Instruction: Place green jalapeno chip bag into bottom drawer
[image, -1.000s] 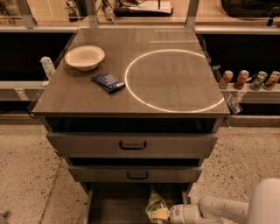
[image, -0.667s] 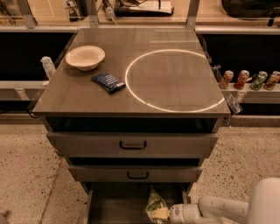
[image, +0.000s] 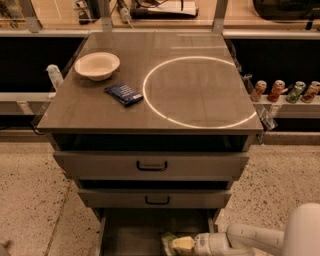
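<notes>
The green jalapeno chip bag (image: 176, 243) shows as a crumpled green and pale patch at the near right of the open bottom drawer (image: 130, 234), just above its flat grey floor. My gripper (image: 193, 245) reaches in from the right on a white arm and is opening at the bag's right side. The lower part of the bag and of the drawer is cut off by the frame's edge.
Two drawers with black handles, the top one (image: 152, 165) and the middle one (image: 157, 200), stand slightly open above. On the cabinet top are a white bowl (image: 97, 65) and a small dark-blue packet (image: 124, 93). Several cans (image: 280, 90) line a shelf at the right.
</notes>
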